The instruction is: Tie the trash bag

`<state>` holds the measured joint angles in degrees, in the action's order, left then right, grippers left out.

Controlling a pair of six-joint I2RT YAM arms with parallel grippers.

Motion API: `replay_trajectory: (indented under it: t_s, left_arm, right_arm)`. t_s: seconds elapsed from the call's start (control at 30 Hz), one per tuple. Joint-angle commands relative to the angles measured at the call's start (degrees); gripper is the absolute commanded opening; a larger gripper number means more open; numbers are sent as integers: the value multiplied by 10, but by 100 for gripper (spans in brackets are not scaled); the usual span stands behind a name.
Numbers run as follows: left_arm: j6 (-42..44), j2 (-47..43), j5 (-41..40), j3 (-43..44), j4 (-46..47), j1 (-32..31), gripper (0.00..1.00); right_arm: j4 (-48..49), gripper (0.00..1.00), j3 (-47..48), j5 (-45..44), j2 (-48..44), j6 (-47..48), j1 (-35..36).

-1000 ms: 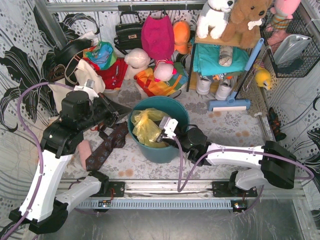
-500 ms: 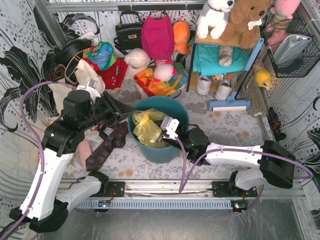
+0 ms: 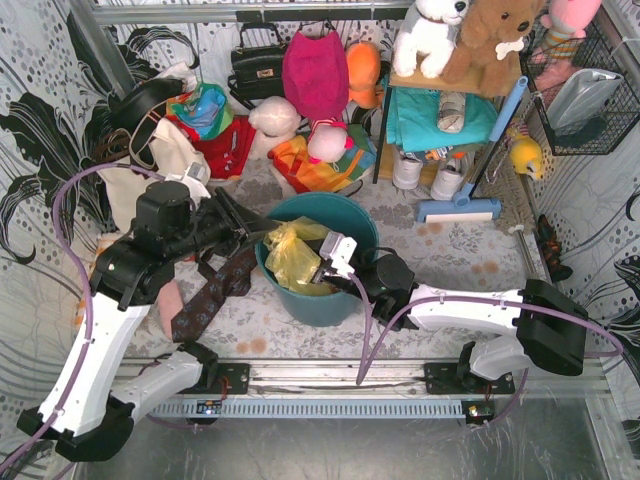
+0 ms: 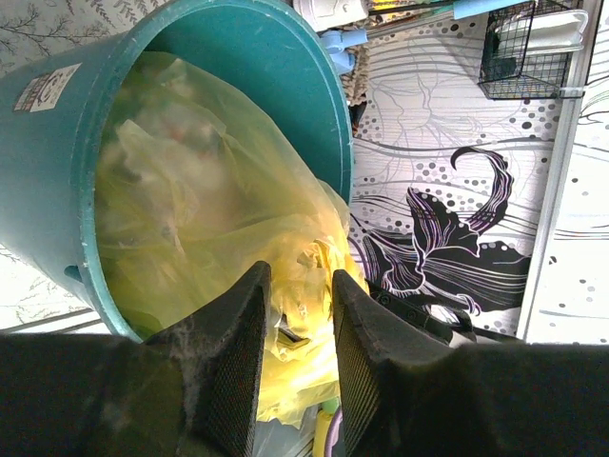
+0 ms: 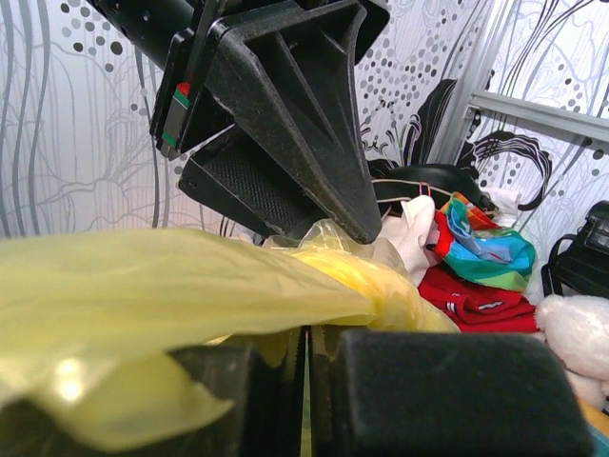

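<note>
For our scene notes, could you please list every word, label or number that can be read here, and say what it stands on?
No text can be read in any view.
White sticker on the outer wall of the teal bin: printed, but too small and blurred to read.

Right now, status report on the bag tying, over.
Left gripper open at the trash bag edge. Right gripper shut on the bag. Bag in the bucket, not tied. Nothing seen in the way.
</note>
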<state>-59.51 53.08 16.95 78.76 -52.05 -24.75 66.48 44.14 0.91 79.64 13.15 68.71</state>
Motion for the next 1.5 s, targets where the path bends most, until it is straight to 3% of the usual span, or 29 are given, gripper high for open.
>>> replay_trajectory:
  t_s: [0.0, 0.2, 0.8, 1.3, 1.47]
  left_arm:
    - [20, 5, -18, 38, 0, -4, 40]
    - [45, 20, -47, 107, -45, -5, 41]
    - [14, 15, 6, 28, 9, -13, 40]
    - [49, 32, -47, 117, -49, -20, 41]
    - [44, 30, -31, 101, -39, -20, 41]
  right_arm:
    - [31, 0, 17, 5, 3, 0, 3]
    - [58, 0, 13, 5, 4, -3, 2]
    - [60, 0, 15, 8, 7, -6, 3]
    - [59, 0, 16, 10, 9, -7, 2]
    - [59, 0, 15, 10, 9, -8, 2]
